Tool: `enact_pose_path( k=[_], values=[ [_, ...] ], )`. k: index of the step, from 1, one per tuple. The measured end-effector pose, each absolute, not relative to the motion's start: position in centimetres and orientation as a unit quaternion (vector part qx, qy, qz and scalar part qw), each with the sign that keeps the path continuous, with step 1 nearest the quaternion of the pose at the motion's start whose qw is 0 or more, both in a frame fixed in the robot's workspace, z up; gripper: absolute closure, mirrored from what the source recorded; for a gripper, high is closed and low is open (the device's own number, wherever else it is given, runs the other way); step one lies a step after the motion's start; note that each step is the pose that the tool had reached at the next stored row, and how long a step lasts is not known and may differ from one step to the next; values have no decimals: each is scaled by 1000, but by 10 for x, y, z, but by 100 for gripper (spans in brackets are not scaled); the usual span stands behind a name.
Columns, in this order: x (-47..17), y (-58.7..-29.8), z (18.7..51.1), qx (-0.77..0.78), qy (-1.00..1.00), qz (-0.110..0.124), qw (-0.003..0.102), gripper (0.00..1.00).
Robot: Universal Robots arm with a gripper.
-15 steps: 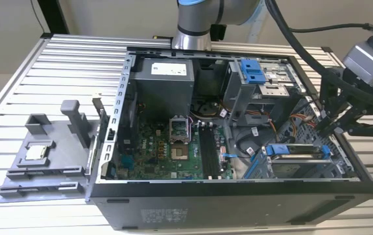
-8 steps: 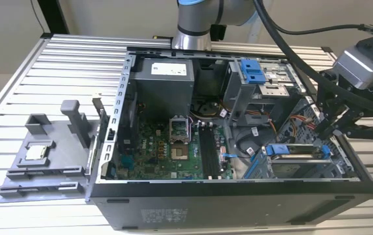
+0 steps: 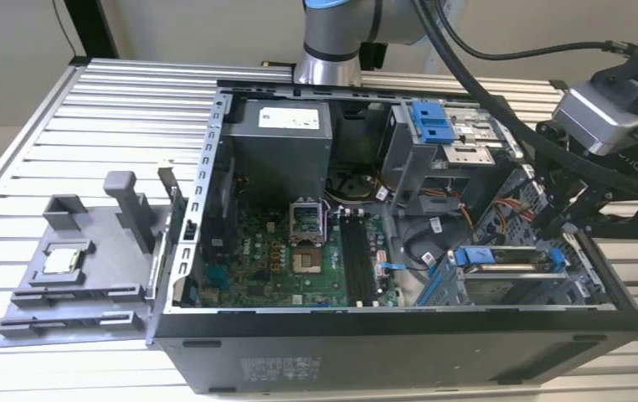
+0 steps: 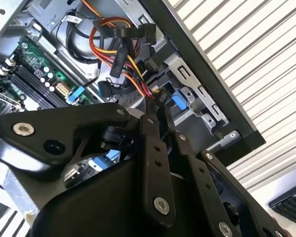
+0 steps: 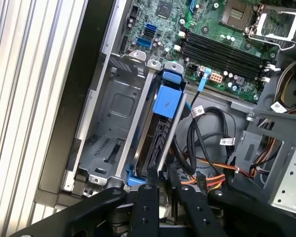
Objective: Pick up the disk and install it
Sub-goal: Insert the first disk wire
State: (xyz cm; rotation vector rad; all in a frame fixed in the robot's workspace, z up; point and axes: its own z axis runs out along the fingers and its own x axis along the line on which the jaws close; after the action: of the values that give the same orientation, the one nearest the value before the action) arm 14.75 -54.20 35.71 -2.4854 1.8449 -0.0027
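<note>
The disk [image 5: 157,140] is sitting in a slot of the grey drive cage [image 5: 111,106] inside the open computer case [image 3: 409,327], which is lying on the ribbed metal bench [image 3: 51,126]. In the exterior view the cage is lying to that view's right of the green motherboard [image 3: 285,260], in the corner of the case. The tool [image 5: 160,174] is reaching down into the case at the end of the disk farthest from the motherboard, just beside the orange and yellow cables [image 5: 212,175], and I cannot tell whether it is pressed together or pinching the disk.
</note>
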Motion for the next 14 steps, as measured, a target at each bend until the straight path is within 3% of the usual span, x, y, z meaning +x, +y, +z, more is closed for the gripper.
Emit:
enact_pose_path(
  k=[14],
  values=[
    [133,-542,357,-802,596,-8,29,100]
  ],
)
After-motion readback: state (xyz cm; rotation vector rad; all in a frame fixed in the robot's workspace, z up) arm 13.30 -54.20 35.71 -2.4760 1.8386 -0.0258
